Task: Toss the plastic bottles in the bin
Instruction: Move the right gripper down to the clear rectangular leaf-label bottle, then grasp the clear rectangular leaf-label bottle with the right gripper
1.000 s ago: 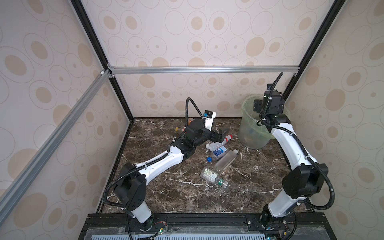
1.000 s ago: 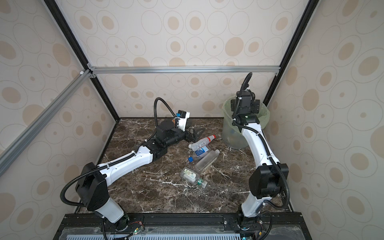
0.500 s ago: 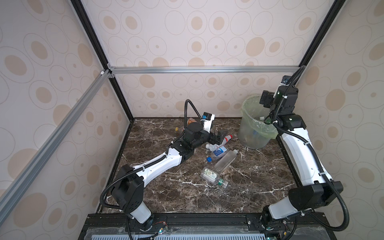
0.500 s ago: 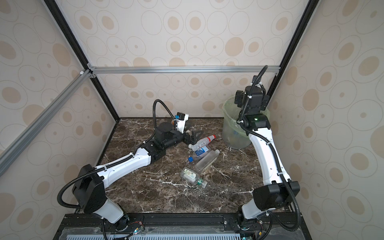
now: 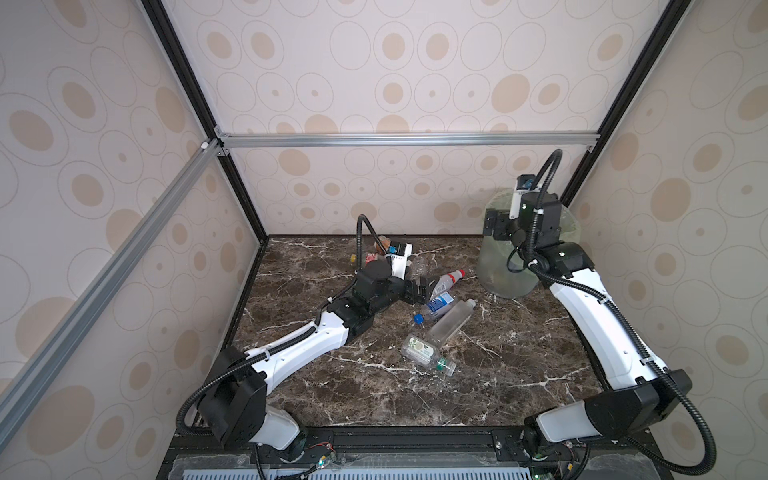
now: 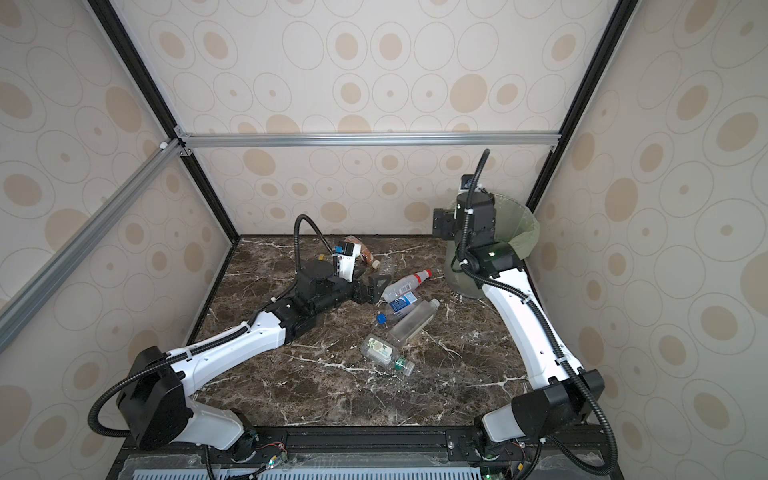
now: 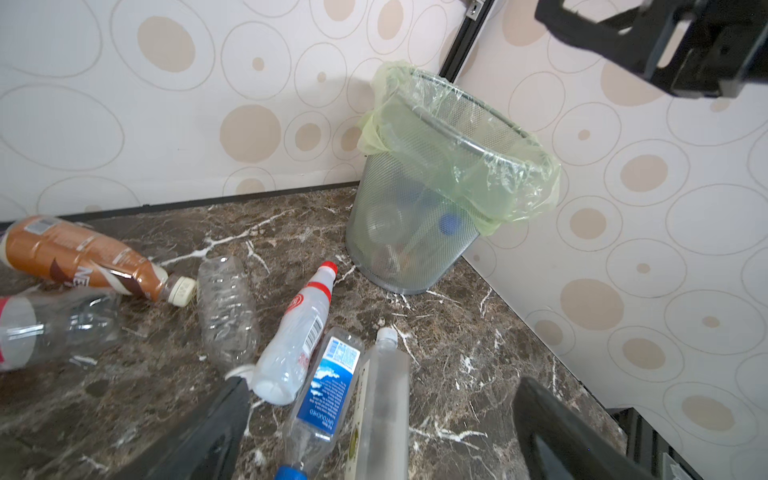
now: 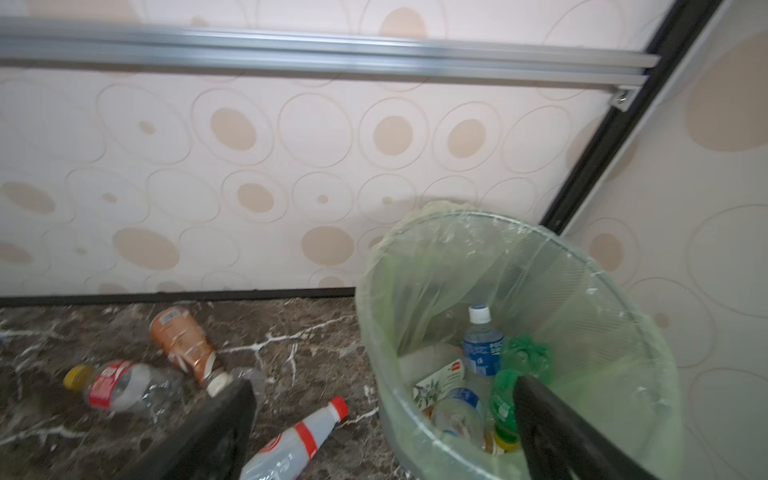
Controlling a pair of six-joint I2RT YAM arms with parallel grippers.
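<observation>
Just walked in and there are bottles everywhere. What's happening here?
Two robot arms are clearing plastic bottles off the marble table into the bin. The right gripper hangs open and empty by the bin's rim, and the bin already holds several bottles. The left gripper is open, well above the table near the red-capped bottle, gripping nothing. Several more lie on the table.

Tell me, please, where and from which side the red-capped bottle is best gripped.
Probably across the straight mid-body of the red-capped bottle, between its red band and base, coming down from above with the left gripper. It lies on its side, its neck tapers, and the blue-labelled bottle crowds its base.
</observation>
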